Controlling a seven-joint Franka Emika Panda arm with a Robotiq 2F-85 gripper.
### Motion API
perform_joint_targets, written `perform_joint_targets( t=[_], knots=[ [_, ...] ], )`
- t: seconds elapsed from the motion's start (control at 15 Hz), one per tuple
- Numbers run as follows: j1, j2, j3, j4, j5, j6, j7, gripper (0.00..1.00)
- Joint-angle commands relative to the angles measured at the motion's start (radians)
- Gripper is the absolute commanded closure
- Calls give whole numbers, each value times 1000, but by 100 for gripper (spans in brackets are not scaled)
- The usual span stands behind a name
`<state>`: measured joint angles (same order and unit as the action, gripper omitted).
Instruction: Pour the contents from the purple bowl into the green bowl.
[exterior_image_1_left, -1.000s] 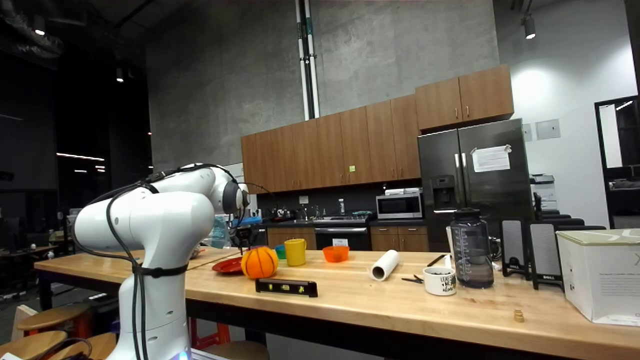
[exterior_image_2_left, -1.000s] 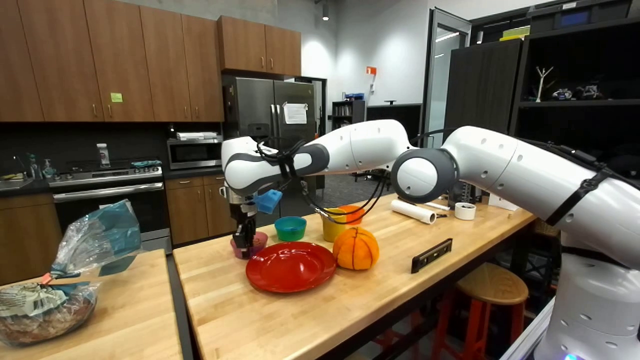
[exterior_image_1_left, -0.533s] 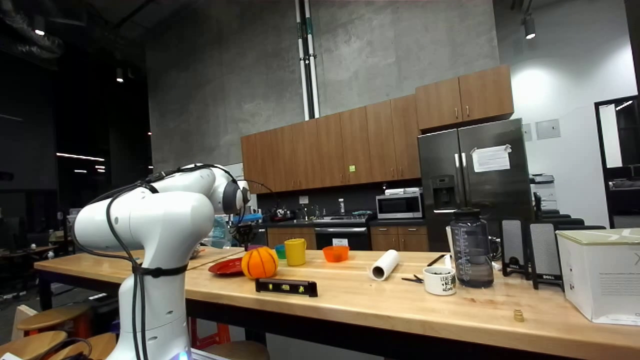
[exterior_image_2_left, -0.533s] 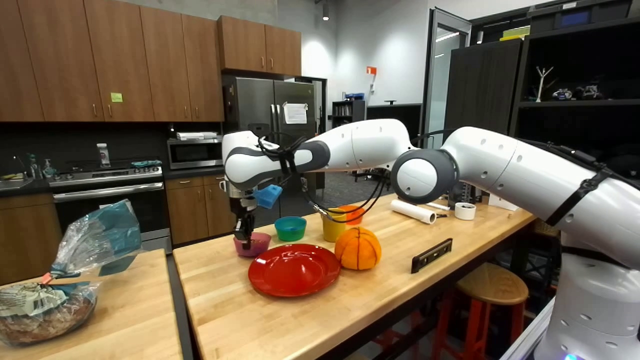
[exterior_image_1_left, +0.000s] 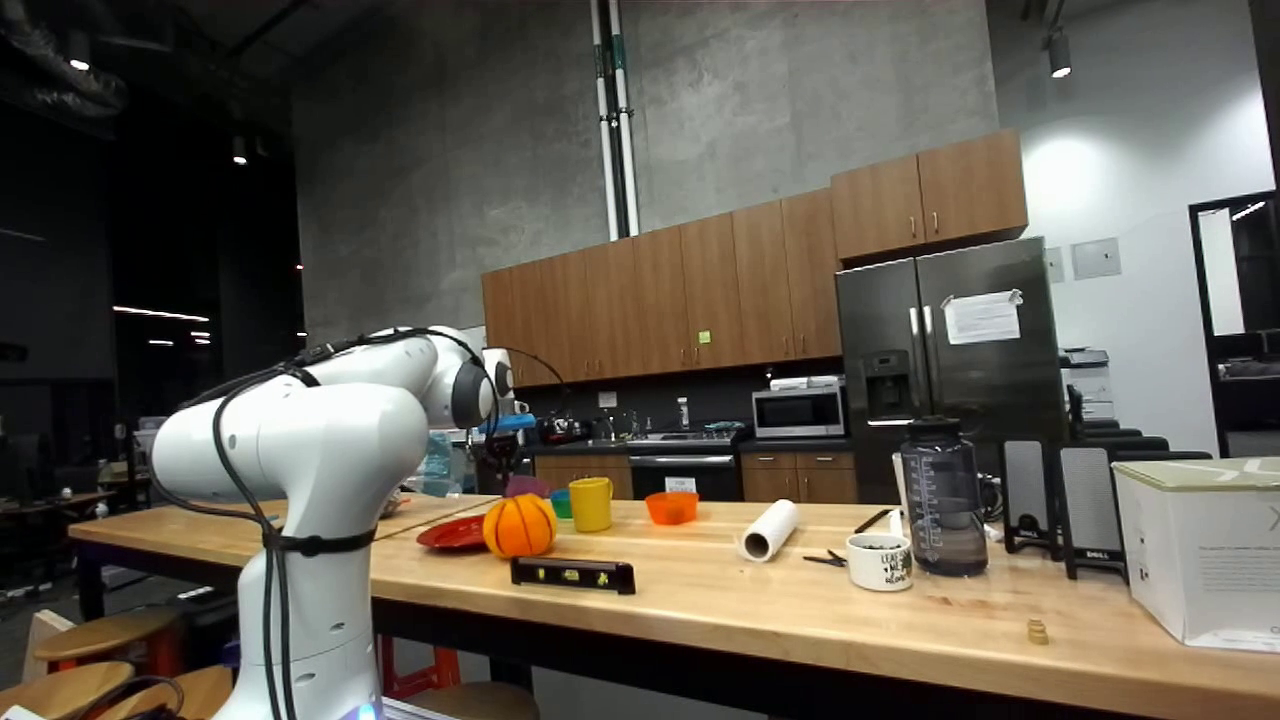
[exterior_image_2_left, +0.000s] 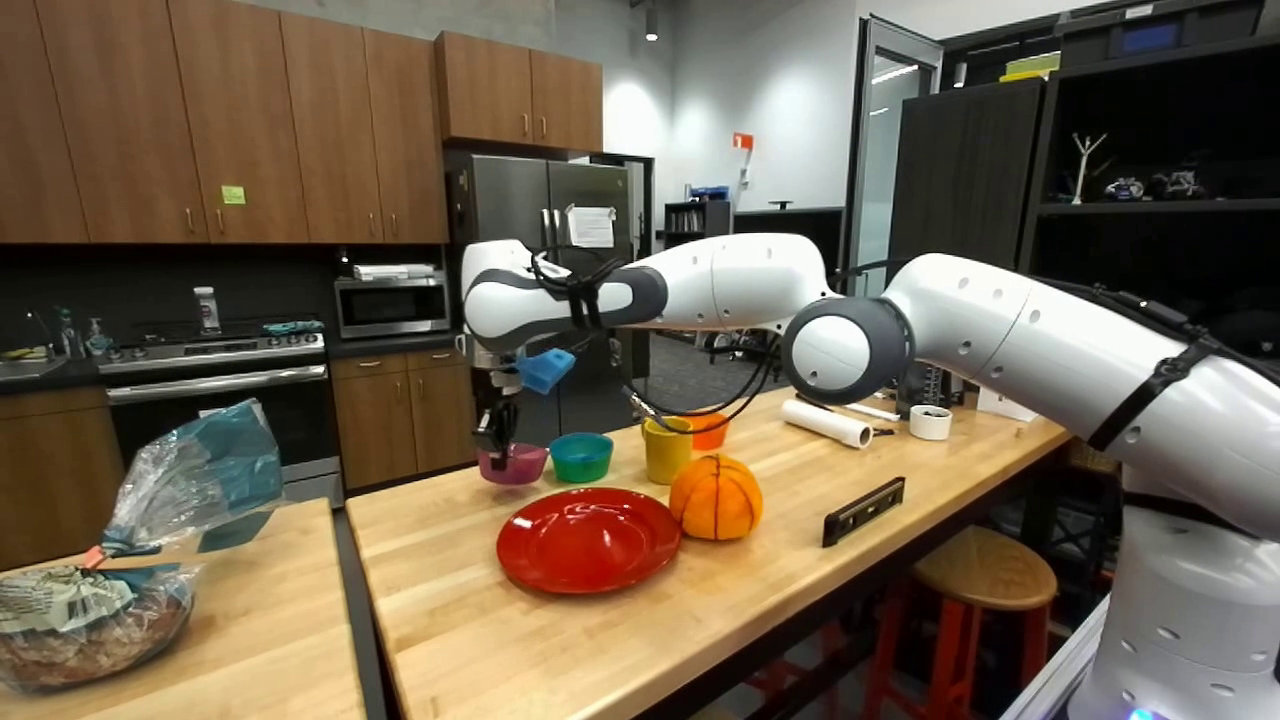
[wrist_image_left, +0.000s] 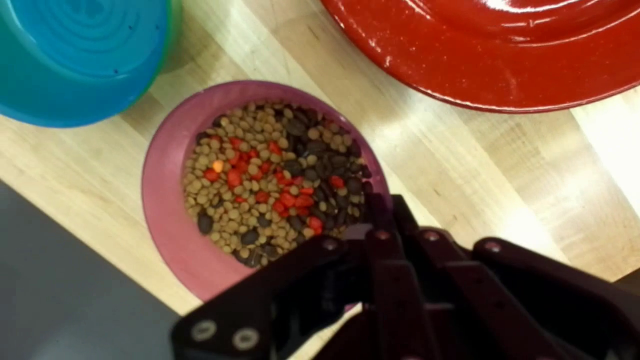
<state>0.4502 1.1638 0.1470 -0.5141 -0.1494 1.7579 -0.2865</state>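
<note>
The purple bowl (wrist_image_left: 170, 175) is filled with tan lentils, dark beans and red bits, and sits almost level. My gripper (wrist_image_left: 390, 205) is shut on its rim, one finger inside the bowl and one outside. In an exterior view the purple bowl (exterior_image_2_left: 522, 466) hangs from the gripper (exterior_image_2_left: 497, 458), seemingly a little above the table. Close beside it stands the green bowl (exterior_image_2_left: 582, 458), teal-looking; in the wrist view that green bowl (wrist_image_left: 85, 95) is at the upper left, with a few dark specks inside. The pumpkin partly hides the purple bowl (exterior_image_1_left: 527, 487) in an exterior view.
A red plate (exterior_image_2_left: 588, 540) lies in front of the bowls, touching or nearly touching an orange pumpkin (exterior_image_2_left: 715, 497). A yellow mug (exterior_image_2_left: 667, 452) and an orange bowl (exterior_image_2_left: 709, 431) stand past the green bowl. Farther along are a black level (exterior_image_2_left: 864, 510) and a white roll (exterior_image_2_left: 826, 422).
My gripper has closed on the purple bowl's rim and moved up and toward the green bowl with it. Earlier in that second, the red plate and pumpkin shifted slightly.
</note>
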Motion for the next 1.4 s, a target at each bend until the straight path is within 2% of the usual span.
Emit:
perform_joint_targets(
  t=[0.0, 0.33, 0.4, 0.47, 0.6, 1.33],
  knots=[
    [-18, 27, -8, 122, 52, -94, 18, 99],
    [-67, 22, 16, 194, 154, -191, 19, 99],
    [-84, -19, 32, 124, 164, -170, 28, 99],
    [-91, 4, 28, 170, 193, -198, 25, 99],
    [-115, -20, 39, 130, 227, -184, 34, 99],
    [-220, 6, 108, 146, 389, -178, 71, 99]
  ],
)
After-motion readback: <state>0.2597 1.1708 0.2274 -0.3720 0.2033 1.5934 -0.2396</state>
